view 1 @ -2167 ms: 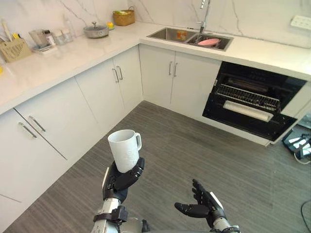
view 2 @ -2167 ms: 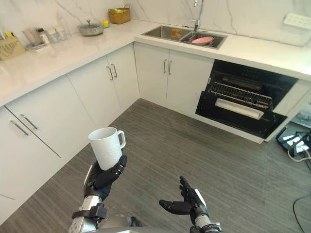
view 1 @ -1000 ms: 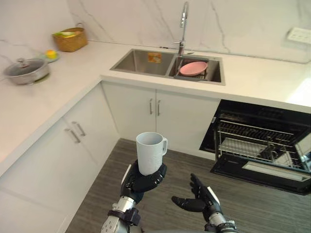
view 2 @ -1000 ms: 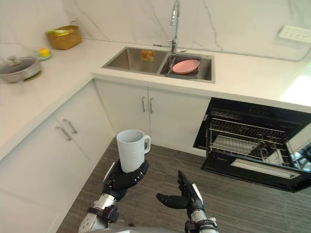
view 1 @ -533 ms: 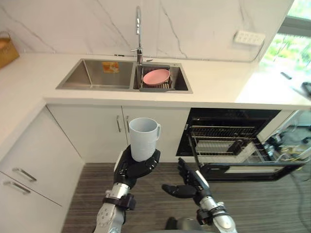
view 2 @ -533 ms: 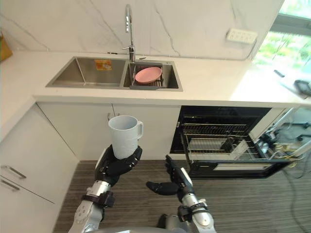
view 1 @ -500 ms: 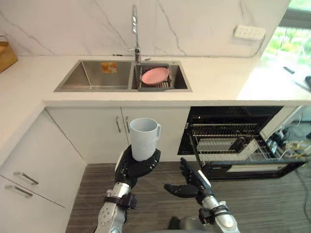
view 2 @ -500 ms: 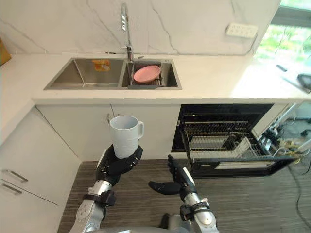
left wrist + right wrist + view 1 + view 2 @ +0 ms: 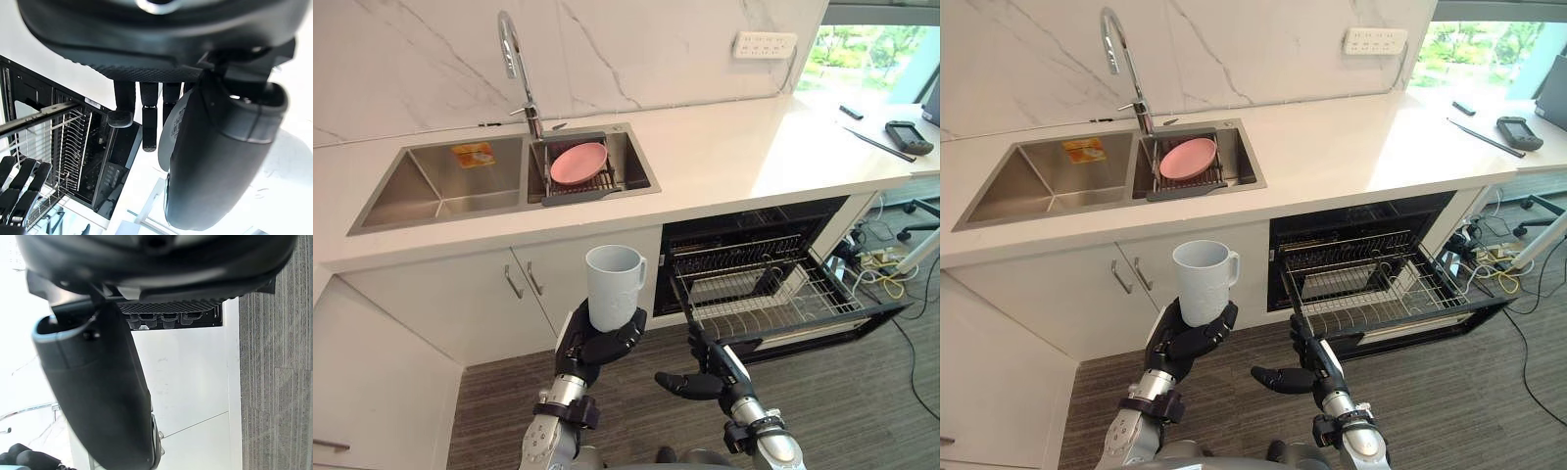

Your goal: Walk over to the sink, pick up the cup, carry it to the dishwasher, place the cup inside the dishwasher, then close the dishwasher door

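Cup [image 9: 614, 284] held up near the open dishwasher [image 9: 783, 220].
Eye views: the left hand [image 9: 592, 345] clasps the pale cup upright by its base, above the floor, just left of the pulled-out rack [image 9: 764, 294]; the right hand [image 9: 705, 377] hangs beside it, loose and empty. Left wrist view: fingers [image 9: 149, 117] curl forward, rack beyond. Right wrist view: fingers [image 9: 161, 319] relaxed, grasping nothing.

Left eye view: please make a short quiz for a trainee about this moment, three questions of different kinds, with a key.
1. True or false: the cup stands upright in the left hand.
2. What lies in the right basin of the sink? A) a pink plate B) a pot C) a sponge
3. Fill in: the door of the dishwasher is ____.
Key: 1 true; 2 A; 3 open.
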